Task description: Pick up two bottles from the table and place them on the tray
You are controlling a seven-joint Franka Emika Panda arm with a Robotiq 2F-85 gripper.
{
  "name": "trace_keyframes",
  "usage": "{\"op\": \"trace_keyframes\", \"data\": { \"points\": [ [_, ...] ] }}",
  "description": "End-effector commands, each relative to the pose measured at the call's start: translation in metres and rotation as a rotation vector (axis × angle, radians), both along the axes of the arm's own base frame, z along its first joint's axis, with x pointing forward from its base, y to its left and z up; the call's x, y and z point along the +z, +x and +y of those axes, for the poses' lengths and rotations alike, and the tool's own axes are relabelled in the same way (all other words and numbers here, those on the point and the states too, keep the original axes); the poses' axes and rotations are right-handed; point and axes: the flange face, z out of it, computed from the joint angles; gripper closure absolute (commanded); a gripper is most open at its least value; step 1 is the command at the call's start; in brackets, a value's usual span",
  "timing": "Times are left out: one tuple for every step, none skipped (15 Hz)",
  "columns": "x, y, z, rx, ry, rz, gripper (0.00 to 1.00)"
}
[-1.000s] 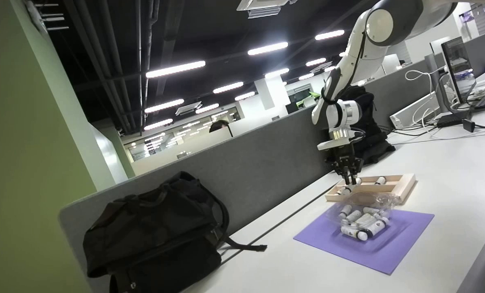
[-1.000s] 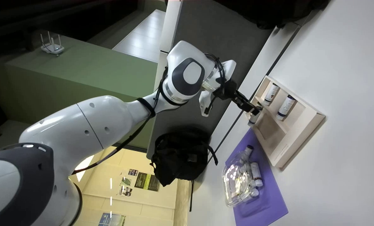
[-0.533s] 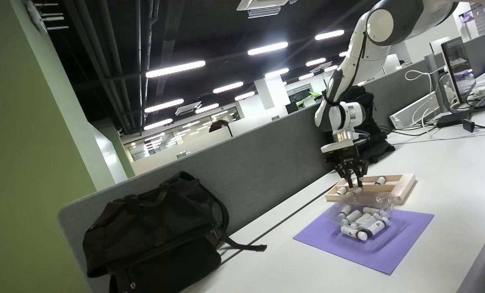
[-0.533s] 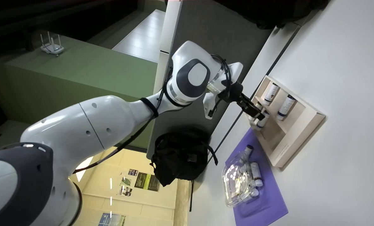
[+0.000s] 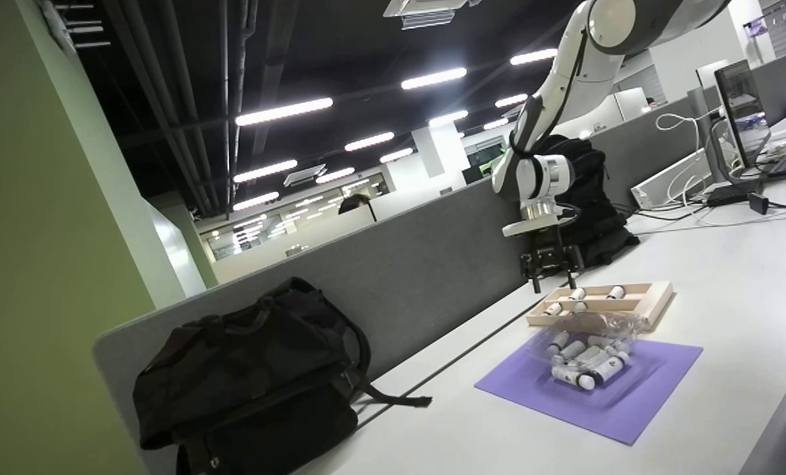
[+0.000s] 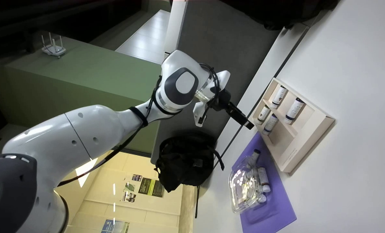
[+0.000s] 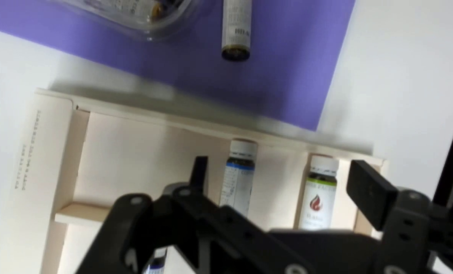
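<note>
The light wood tray [image 6: 289, 158], split into compartments, rests on the white table [image 5: 432, 432]. Several white-labelled bottles lie in it, among them a blue-banded bottle [image 7: 238, 182] and a green-banded bottle [image 7: 318, 201] in one long compartment. More bottles [image 5: 574, 377] are on the purple mat, some in or under clear plastic. My gripper [image 7: 283, 177] is open with nothing held; its fingers stand wide apart, and those two bottles show below and between them. In both exterior views the gripper [image 5: 554, 287] hovers above and beside the tray's partition-side edge, clear of the bottles.
A purple mat [image 5: 656, 396] bears a clear plastic container [image 6: 242, 187] right beside the tray. The grey partition [image 5: 432, 264] runs along the table's edge close to the arm. Black backpacks stand there, one backpack [image 5: 247, 376] at the near end, another backpack [image 5: 584, 198] behind the arm.
One second ago the gripper was shut on a bottle over the tray. It has opened and let it go; the bottle now lies in the tray. The gripper has lifted and moved off toward the partition.
</note>
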Motion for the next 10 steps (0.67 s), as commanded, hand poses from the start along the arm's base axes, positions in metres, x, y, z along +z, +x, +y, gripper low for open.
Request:
{"op": "trace_keyframes", "data": {
  "points": [
    [-0.004,-0.010,0.042,0.087,0.025,0.063,0.00],
    [-0.010,-0.011,0.053,0.105,0.028,0.085,0.00],
    [-0.016,-0.012,0.063,0.121,0.026,0.105,0.00],
    [-0.022,-0.013,0.071,0.134,0.022,0.118,0.00],
    [-0.027,-0.012,0.078,0.146,0.014,0.126,0.00],
    [-0.032,-0.012,0.084,0.156,0.008,0.130,0.00],
    [-0.037,-0.012,0.089,0.166,0.004,0.134,0.00],
    [-0.041,-0.012,0.093,0.175,-0.005,0.137,0.00],
    [-0.044,-0.012,0.096,0.185,-0.012,0.142,0.00],
    [-0.047,-0.012,0.098,0.192,-0.019,0.144,0.00]
  ]
}}
